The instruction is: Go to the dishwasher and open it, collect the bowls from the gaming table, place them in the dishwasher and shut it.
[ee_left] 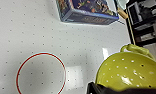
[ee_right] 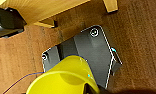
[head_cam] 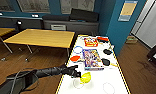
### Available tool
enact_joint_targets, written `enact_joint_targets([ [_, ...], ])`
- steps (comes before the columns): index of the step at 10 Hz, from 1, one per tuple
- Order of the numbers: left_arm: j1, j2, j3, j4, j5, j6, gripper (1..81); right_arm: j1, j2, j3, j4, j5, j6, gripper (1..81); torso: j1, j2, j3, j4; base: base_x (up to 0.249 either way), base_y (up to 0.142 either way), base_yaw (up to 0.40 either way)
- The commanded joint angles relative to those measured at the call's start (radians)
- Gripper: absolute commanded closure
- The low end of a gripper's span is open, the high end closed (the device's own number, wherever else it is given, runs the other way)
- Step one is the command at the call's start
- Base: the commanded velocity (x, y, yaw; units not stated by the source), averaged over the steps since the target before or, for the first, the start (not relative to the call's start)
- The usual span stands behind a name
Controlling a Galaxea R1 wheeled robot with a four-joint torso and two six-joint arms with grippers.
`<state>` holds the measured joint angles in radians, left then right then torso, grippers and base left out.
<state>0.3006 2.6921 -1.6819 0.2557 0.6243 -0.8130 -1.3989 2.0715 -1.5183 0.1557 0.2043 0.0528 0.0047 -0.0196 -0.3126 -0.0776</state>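
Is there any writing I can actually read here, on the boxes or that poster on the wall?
No text can be read in these pictures.
Blue game box: colourful artwork, any lettering too blurred.
Red box: print too blurred.
Poster on the blue wall: lines of text too small to read.
Framed sheets on the far wall: too small.
Yellow-green colander and yellow bowl: no markings visible.

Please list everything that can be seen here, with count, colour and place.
Table with dotted top: one, white with a yellow edge, in front of the robot.
Perforated bowl with handle: one, yellow-green, at the white table's near end.
Flat game box: one, purple, at the table's middle.
Flat box: one, red, at the far end.
Rounded objects: two, black, beside the purple box.
Smooth bowl: one, yellow, above the brown wooden floor.
Wooden tables: two, light, left of the white table.
Left gripper: one, black, at the perforated bowl.
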Motion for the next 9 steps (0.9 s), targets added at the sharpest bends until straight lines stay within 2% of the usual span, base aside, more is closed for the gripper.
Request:
enact_joint_targets([
  [1, -0.168, -0.184, 0.192, -0.007, 0.025, -0.037, 81.1, 0.031, -0.068, 0.024, -0.008, -0.072, 0.004, 81.1, 0.0, 0.0, 0.0, 0.0, 0.0, 0.0, 0.0],
  [3, -0.134, -0.384, 0.356, -0.004, 0.026, -0.032, 81.1, 0.027, -0.072, 0.027, -0.007, -0.075, 0.006, 81.1, 0.0, 0.0, 0.0, 0.0, 0.0, 0.0, 0.0],
  [4, -0.117, -0.489, 0.402, -0.007, 0.026, -0.032, 81.1, 0.03, -0.075, 0.037, -0.007, -0.075, 0.006, 81.1, 0.0, 0.0, 0.0, 0.0, 0.0, 0.0, 0.0],
  [5, -0.104, -0.553, 0.435, -0.013, 0.025, -0.032, 81.1, 0.031, -0.08, 0.046, -0.007, -0.075, 0.006, 81.1, 0.0, 0.0, 0.0, 0.0, 0.0, 0.0, 0.0],
  [7, -0.074, -0.63, 0.491, -0.023, 0.031, -0.029, 81.1, 0.033, -0.086, 0.054, -0.007, -0.075, 0.006, 81.1, 0.0, 0.0, 0.0, 0.0, 0.0, 0.0, 0.0],
  [9, -0.025, -0.681, 0.533, -0.066, 0.031, -0.029, 81.1, 0.033, -0.092, 0.055, -0.007, -0.075, 0.007, 81.1, 0.0, 0.0, 0.0, 0.0, 0.0, 0.0, 0.0],
])
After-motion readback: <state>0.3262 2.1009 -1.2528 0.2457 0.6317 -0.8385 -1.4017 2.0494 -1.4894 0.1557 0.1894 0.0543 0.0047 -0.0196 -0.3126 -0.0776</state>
